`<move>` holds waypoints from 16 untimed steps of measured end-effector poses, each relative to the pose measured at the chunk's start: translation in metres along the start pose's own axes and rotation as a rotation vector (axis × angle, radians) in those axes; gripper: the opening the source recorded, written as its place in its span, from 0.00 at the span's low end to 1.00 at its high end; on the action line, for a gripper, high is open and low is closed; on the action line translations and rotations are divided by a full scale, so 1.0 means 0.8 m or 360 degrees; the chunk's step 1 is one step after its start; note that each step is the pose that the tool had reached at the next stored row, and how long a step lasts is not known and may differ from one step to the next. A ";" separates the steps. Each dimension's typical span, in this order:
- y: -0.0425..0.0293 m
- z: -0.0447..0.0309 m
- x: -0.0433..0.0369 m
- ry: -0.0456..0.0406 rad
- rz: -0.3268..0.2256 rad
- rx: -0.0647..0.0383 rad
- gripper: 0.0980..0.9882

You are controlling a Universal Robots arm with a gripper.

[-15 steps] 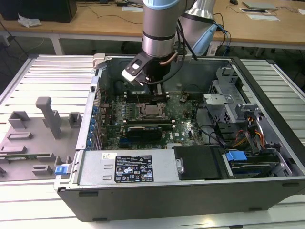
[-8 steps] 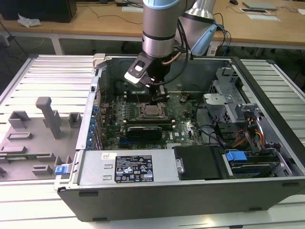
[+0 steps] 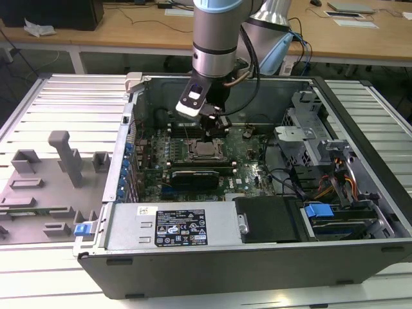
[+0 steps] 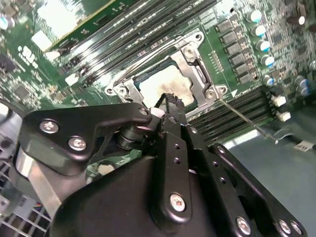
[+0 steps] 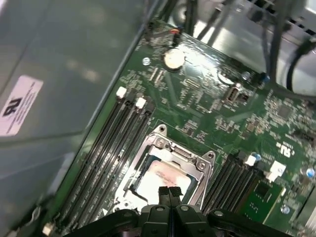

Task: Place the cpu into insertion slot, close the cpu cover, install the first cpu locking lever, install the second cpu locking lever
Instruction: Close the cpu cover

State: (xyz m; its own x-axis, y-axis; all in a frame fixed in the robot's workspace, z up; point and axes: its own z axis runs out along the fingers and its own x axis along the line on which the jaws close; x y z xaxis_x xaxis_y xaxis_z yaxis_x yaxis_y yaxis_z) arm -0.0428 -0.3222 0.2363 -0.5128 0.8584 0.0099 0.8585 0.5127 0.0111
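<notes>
The cpu [image 5: 157,178] lies in the insertion slot [image 3: 206,150] on the green board, its pale top [image 4: 164,83] visible through the window of the cpu cover. The silvery cpu cover [image 5: 201,167] lies flat around the chip, and its frame [image 4: 193,63] is seen in both wrist views. A thin metal locking lever [image 4: 247,121] sticks out from a socket corner over the black memory slots. My gripper [image 5: 169,190] hangs just above the socket's edge, its black fingers pressed together with nothing between them. Its tip [image 4: 168,100] is close over the chip. In the exterior view the gripper [image 3: 210,133] is directly over the socket.
The open computer case [image 3: 129,122] walls the board on all sides. Black memory slots [image 5: 106,158] flank the socket. A black graphics card [image 3: 196,175] lies just in front, with cables and a drive cage [image 3: 322,161] at the exterior view's right. Grey fixtures [image 3: 61,161] stand outside.
</notes>
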 end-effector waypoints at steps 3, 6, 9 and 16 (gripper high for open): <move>0.0000 0.0002 0.000 0.0002 -0.0163 0.0002 0.01; 0.0000 0.0004 0.000 0.0003 -0.0273 0.0003 0.01; 0.0000 0.0005 0.000 0.0004 -0.0398 0.0004 0.01; 0.0000 0.0011 0.000 0.0007 -0.0671 0.0007 0.01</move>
State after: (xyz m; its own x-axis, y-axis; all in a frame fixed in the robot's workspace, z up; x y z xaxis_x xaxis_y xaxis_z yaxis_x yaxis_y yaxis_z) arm -0.0428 -0.3222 0.2355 -0.8193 0.5733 0.0099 0.5734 0.8192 0.0111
